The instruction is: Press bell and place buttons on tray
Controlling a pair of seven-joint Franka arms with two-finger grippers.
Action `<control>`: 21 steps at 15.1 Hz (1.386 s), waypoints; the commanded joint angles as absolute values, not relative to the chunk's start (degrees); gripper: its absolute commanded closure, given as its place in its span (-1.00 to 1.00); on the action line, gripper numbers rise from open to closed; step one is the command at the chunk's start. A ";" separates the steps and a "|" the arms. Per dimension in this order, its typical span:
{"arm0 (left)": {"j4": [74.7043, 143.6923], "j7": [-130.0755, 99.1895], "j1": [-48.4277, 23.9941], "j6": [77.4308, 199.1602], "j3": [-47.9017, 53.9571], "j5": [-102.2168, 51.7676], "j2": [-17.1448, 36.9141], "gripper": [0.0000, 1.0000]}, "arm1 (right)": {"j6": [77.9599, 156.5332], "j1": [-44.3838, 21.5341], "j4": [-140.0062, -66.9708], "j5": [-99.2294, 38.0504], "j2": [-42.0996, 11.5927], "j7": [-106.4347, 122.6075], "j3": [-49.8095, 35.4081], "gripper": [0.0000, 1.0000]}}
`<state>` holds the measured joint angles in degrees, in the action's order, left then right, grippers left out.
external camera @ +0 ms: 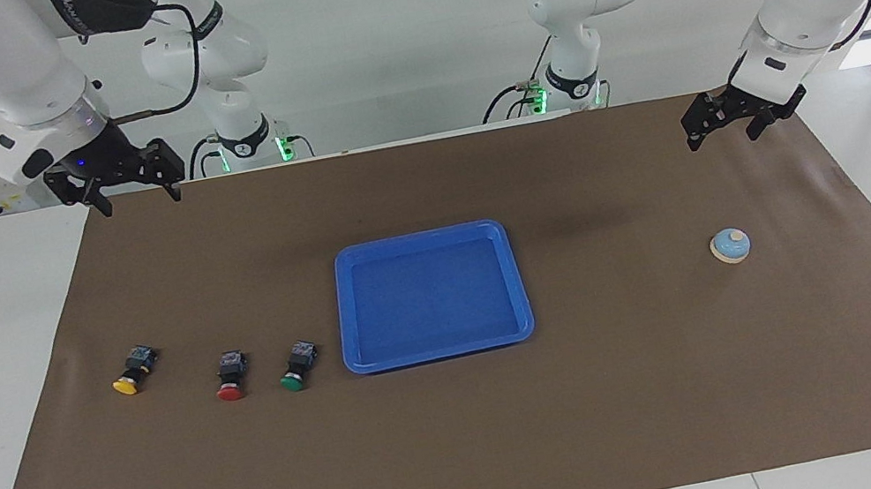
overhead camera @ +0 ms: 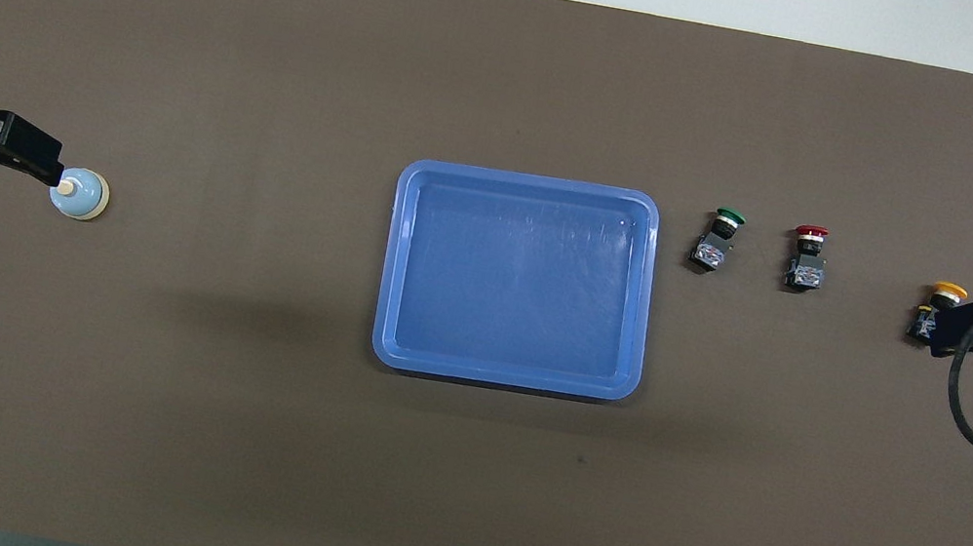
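Small light-blue domed bell (external camera: 730, 245) lying below the left gripper (external camera: 722, 125), fingers wide, empty; right gripper (external camera: 131, 189) likewise wide, waiting.

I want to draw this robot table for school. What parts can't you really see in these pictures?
- Yellow button: overhead view, its black body is partly covered by the raised right claw.
- Bell: overhead view, one edge sits under the left claw tip.
- Both arms: overhead view, cut off by the picture's side edges.
- Any writing on the buttons: too small in both views.

Btns (external camera: 228, 372) beside tray (external camera: 440, 348), untouched
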<state>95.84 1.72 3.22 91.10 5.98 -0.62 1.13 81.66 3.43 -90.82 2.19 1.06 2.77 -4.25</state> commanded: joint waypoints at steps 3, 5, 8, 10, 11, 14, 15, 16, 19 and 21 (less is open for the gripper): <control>94.22 0.97 2.37 89.30 5.45 -0.53 1.41 -1.00 | 82.86 3.79 -95.94 1.05 4.12 2.82 -4.48 -1.00; 94.74 1.05 2.46 89.65 5.45 -0.53 1.06 -1.00 | 92.93 2.29 -104.10 0.88 7.19 -3.56 -5.09 -1.00; 95.53 1.14 2.46 89.65 5.54 -0.62 0.79 -1.00 | 102.98 -1.14 -110.21 0.88 6.60 -10.61 -5.18 -1.00; 95.45 1.23 2.55 90.26 5.36 -0.62 0.62 -1.00 | 108.69 -3.50 -110.22 0.88 1.00 -15.89 -5.10 -1.00; 95.36 1.23 2.72 90.18 5.36 -0.62 0.18 -1.00 | 112.72 -4.30 -110.21 0.88 -1.99 -17.91 -5.10 -1.00; 95.45 1.23 3.25 90.09 5.27 -0.62 -0.09 -1.00 | 123.80 -5.53 -110.21 0.97 -10.26 -22.14 -5.10 -1.00; 95.45 1.23 3.25 90.09 5.27 -0.62 -0.17 -1.00 | 125.49 -5.80 -109.78 1.40 -12.63 -23.98 -5.01 -1.00; 95.45 1.23 3.25 90.09 5.27 -0.62 -0.09 -1.00 | 127.07 -5.80 -108.82 1.75 -15.09 -25.91 -5.01 -1.00; 95.45 1.23 3.25 90.09 5.27 -0.62 -0.18 -1.00 | 129.99 -6.76 -105.22 3.42 -20.72 -28.90 -4.92 -1.00; 95.45 1.23 3.25 90.09 5.27 -0.62 -0.18 -1.00 | 130.34 -6.86 -104.33 4.57 -22.06 -29.97 -4.83 -1.00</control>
